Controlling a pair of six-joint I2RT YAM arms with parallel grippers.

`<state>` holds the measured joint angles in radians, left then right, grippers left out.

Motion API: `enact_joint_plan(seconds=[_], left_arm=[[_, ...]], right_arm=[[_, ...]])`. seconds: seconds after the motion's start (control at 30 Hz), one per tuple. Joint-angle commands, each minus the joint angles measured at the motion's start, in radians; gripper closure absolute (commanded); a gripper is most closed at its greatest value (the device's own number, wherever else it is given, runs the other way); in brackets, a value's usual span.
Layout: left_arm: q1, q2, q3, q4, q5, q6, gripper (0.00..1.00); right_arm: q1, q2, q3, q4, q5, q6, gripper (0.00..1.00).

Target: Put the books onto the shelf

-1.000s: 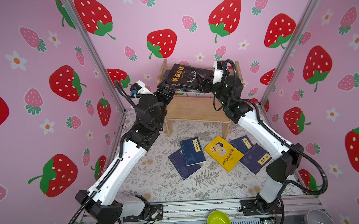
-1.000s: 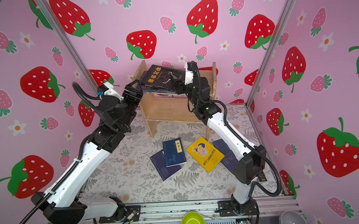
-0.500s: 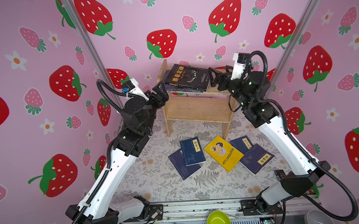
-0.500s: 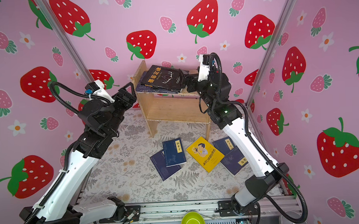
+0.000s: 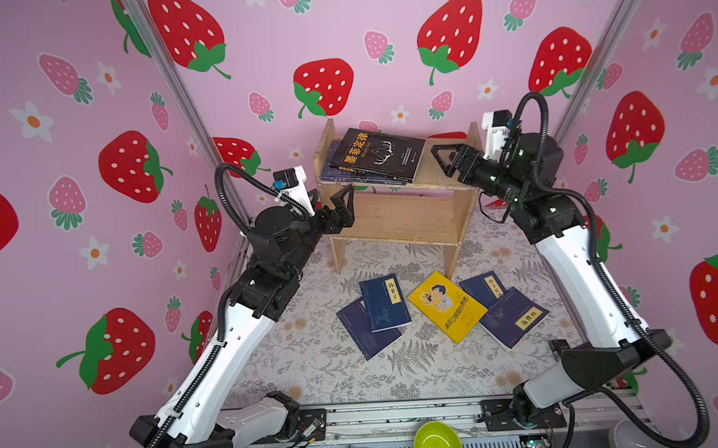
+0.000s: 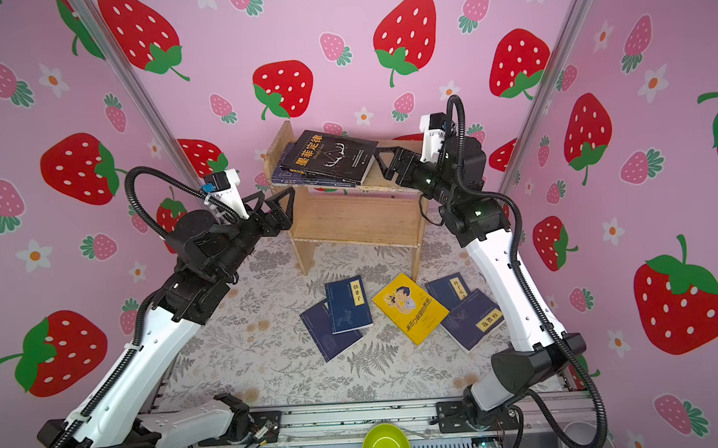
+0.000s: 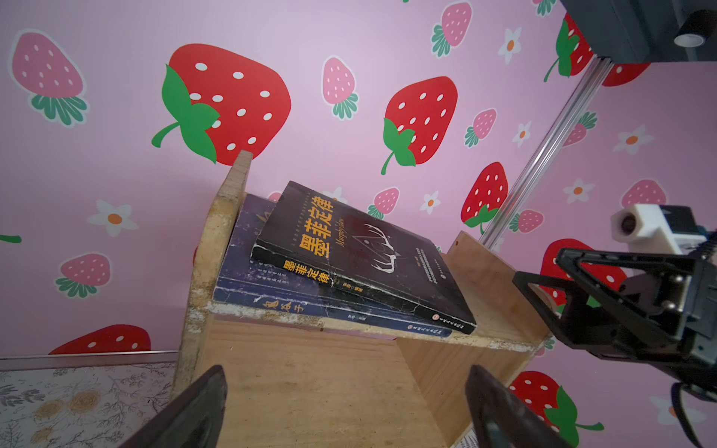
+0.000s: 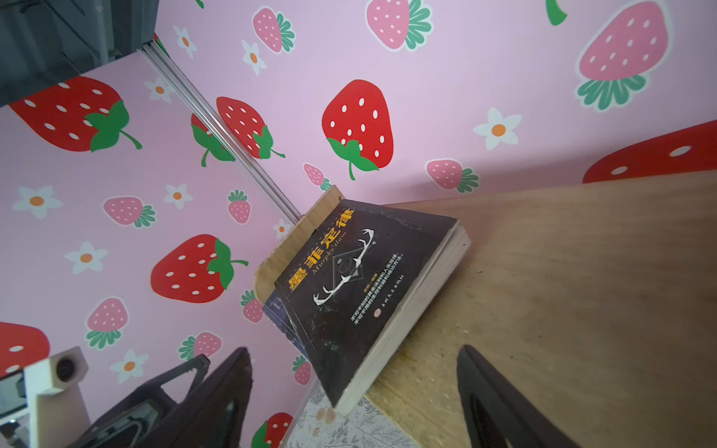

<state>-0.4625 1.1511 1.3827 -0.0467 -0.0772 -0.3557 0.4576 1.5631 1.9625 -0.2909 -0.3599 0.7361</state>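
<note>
Both arms had drawn back from the shelf, the left gripper and right gripper spread wide and empty. At upper centre, the black book lay atop the purple book on the top tier. The yellow book and four navy books lay on the floral mat below.

Pink strawberry-print walls enclose a grey fern-patterned floor, evenly lit.
</note>
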Motion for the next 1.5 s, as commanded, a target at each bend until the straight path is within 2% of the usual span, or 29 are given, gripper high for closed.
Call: enact_joint_plan(seconds=[0.0, 0.33, 0.63, 0.8, 1.0, 1.47], left_arm=[[0.014, -0.05, -0.02, 0.048, 0.009, 0.045, 0.03], [0.03, -0.144, -0.11, 0.066, -0.051, 0.03, 0.01], [0.053, -0.175, -0.152, 0.075, -0.109, -0.029, 0.0], [0.075, -0.188, -0.183, 0.079, -0.113, -0.068, 0.01], [0.097, -0.192, -0.205, 0.079, -0.104, -0.105, 0.01], [0.178, -0.209, -0.251, 0.08, -0.077, -0.231, 0.01]], right_arm=[[0.002, 0.046, 0.053, -0.025, -0.081, 0.105, 0.19], [0.004, 0.112, 0.114, -0.129, -0.017, 0.207, 0.22], [0.015, 0.178, 0.132, -0.125, -0.048, 0.326, 0.26], [0.018, 0.225, 0.226, -0.225, -0.007, 0.391, 0.26], [0.033, 0.275, 0.3, -0.315, -0.011, 0.479, 0.26], [0.069, 0.297, 0.285, -0.299, -0.003, 0.53, 0.27]])
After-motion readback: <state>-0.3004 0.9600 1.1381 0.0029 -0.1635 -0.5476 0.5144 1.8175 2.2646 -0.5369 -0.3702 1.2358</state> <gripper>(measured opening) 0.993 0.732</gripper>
